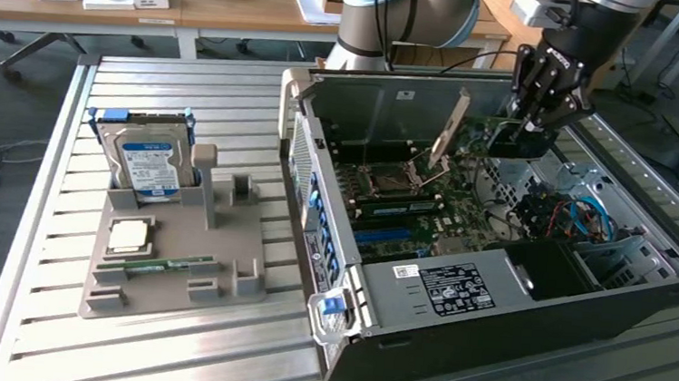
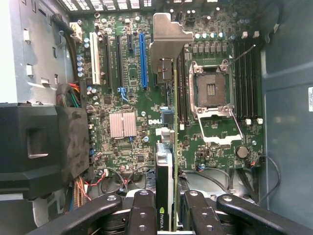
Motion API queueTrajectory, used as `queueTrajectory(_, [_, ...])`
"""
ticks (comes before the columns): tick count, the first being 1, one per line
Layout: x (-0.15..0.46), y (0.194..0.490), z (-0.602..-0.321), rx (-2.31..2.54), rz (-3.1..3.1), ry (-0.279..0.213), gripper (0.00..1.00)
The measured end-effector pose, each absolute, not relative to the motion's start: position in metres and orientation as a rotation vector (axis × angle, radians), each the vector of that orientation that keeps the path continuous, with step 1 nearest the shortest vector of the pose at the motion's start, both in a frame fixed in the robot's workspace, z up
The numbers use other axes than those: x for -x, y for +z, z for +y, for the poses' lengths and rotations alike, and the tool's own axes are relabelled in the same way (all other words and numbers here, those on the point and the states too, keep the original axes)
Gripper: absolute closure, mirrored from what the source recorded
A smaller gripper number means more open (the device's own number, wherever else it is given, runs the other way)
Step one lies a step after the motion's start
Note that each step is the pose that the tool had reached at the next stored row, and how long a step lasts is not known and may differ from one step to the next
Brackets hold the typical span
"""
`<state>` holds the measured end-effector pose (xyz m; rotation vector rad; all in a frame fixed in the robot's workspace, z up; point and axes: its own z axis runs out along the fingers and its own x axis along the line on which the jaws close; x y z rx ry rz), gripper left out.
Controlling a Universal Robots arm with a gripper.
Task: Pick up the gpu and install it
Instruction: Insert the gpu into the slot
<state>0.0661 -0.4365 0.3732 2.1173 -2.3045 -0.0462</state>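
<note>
My gripper hangs inside the open computer case, above the motherboard. It is shut on the gpu, a dark card whose pale metal end bracket points away from the fingers. In the wrist view the gpu appears edge-on between the black fingers of the gripper, with its bracket at the far end. The card hovers off the board, between the blue slot and the CPU socket.
To the exterior view's left of the case, a grey holder carries an upright hard drive, a RAM stick and a small square chip. Cables and a black shroud crowd the case interior. Desks stand behind the slatted table.
</note>
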Motion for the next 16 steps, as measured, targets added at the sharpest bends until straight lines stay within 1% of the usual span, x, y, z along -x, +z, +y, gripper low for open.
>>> queueTrajectory(16, [-0.0604, 0.3692, -0.4365, -2.125, -2.307, -0.038, 0.73])
